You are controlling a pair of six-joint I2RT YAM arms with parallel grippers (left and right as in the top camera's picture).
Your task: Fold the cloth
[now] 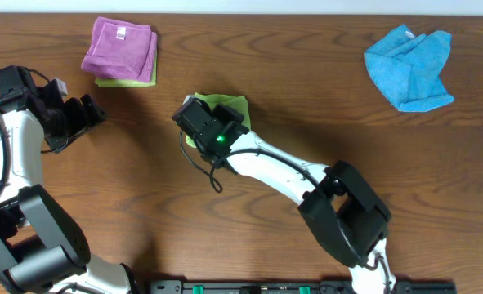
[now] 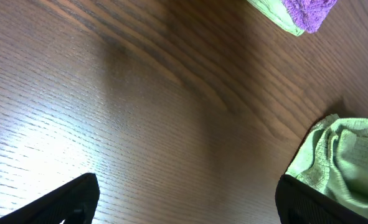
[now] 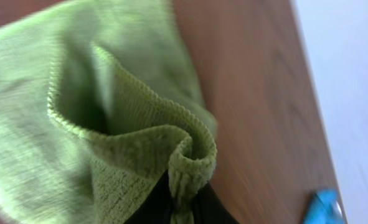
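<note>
Overhead: cloth (image 1: 228, 104), lime-green, lies bunched near the centre of the worktop (image 1: 323, 98), partly covered by the right hand (image 1: 222, 116). Right wrist view: that hand is pinching a raised fold of the cloth between its fingertips. Left hand (image 1: 88, 114) sits at the left side, well apart from the cloth, fingers spread over bare wood, gripping nothing. Purple cloth (image 1: 120, 45) at back left; blue cloth (image 1: 411, 65) at back right.
</note>
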